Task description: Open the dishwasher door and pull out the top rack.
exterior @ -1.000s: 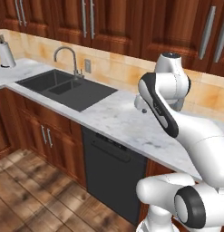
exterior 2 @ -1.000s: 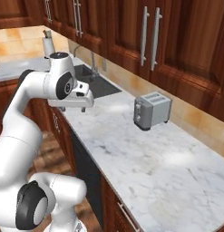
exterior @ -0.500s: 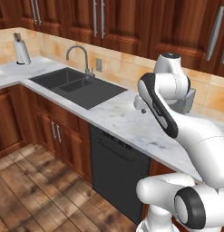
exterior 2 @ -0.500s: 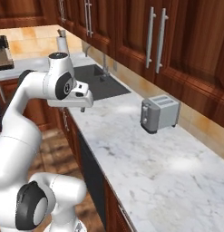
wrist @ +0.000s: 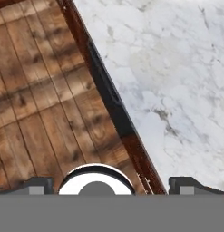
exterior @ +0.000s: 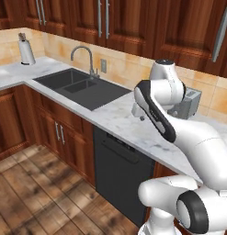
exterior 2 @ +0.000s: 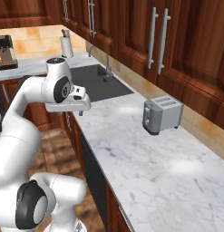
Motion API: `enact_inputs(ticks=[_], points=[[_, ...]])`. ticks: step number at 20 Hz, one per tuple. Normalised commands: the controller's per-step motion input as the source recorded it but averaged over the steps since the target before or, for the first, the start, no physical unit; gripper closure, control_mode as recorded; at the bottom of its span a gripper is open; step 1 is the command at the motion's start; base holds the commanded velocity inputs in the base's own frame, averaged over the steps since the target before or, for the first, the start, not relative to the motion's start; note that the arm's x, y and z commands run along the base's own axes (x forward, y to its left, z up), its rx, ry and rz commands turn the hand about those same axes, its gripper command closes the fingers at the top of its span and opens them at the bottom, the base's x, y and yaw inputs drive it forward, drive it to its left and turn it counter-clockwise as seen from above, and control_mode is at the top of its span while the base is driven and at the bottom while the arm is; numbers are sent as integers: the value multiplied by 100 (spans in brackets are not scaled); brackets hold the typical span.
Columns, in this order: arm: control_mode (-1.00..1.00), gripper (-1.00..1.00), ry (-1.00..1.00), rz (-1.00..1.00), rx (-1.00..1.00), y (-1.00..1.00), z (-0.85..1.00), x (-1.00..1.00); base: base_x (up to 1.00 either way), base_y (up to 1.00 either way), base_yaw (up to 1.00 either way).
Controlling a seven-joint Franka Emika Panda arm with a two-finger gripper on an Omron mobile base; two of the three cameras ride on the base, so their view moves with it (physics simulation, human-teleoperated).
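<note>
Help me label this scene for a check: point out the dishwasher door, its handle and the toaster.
dishwasher door (exterior: 119, 183), left base view, middle of the black panel.
handle (exterior: 120, 151), left base view, middle of the bar.
toaster (exterior 2: 162, 115), right base view, its front side.

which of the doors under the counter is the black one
The dishwasher door, right of the sink in the left base view. It is flat matte black with a black bar handle; the cabinet doors beside it are brown wood with silver handles.
</note>
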Motion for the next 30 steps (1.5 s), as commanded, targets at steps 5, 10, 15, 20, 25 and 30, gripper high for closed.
enact_inputs(ticks=[5,10,15,20,25,30], points=[[-100,-100,6,4,-36,97,-100,31,0,0,0],[-100,-100,11,7,-42,99,-99,44,0,0,0],[-100,-100,17,6,-28,68,-76,26,0,0,0],[-100,-100,12,1,-21,25,-56,23,0,0,0],[-100,-100,5,0,-13,0,-53,12,0,0,0],[-100,-100,2,0,-12,-4,-53,23,0,0,0]])
